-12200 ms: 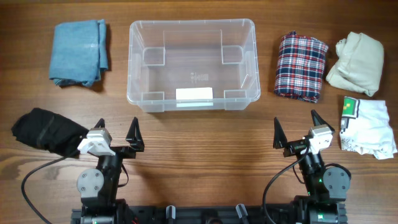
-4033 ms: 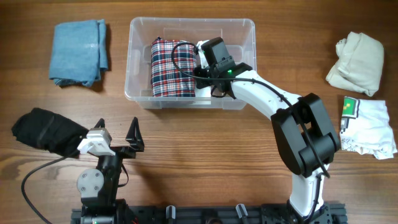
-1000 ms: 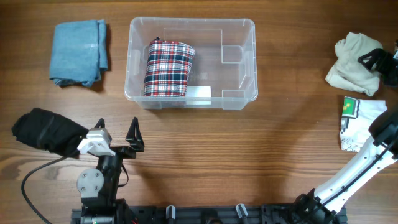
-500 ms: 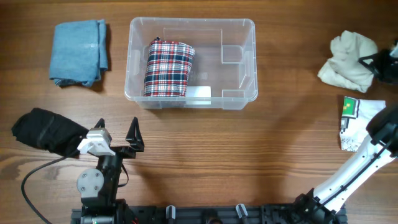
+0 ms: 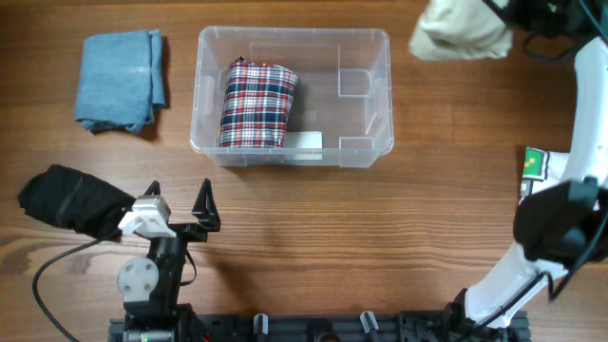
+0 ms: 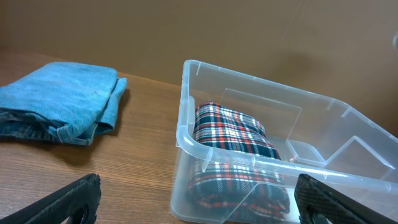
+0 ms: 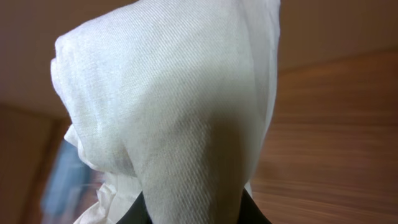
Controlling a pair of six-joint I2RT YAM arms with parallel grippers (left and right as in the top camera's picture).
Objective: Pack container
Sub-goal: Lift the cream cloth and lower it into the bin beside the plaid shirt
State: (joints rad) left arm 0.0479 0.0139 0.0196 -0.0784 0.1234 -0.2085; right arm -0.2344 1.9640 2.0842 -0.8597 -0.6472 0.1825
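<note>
The container (image 5: 294, 32) sits on the tabletop (image 5: 380, 237), far centre, mouth up, its long axis running left to right. I judge it light, stiff, slick plastic, best gripped at the rim. My right jaws hold the cream garment (image 5: 461, 28) just right of it, and my left jaws gape wide, idle.

Bench (image 5: 304, 218): brown wood-grain top, grain running left-right. Light is even and diffuse, shadows soft. Black rail (image 5: 313, 328) along the near edge. Left wrist view: plain tan-brown wall (image 6: 186, 31) behind the far edge.
</note>
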